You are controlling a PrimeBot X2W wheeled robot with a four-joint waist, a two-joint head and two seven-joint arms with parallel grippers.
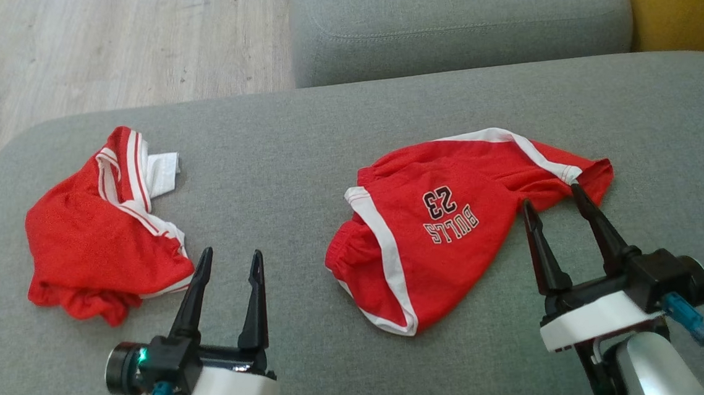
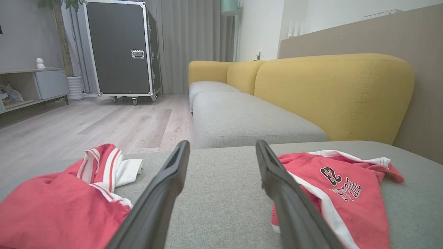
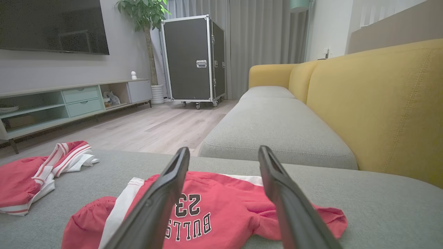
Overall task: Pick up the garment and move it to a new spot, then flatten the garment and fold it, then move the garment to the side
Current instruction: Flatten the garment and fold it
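The only readable print is on the red shorts [image 1: 453, 227], right of centre in the head view: the number "23" in black, white-edged figures, with the word "BULLS" in arched capitals of the same style directly under it in the frame. Both appear inverted there. In the left wrist view, the same shorts [image 2: 346, 193] lie at the lower right. The "23" is clear, but the word beneath it is skewed and hard to make out. In the right wrist view, at the bottom centre, the shorts [image 3: 221, 207] show the number above "BULLS", large and sharp.
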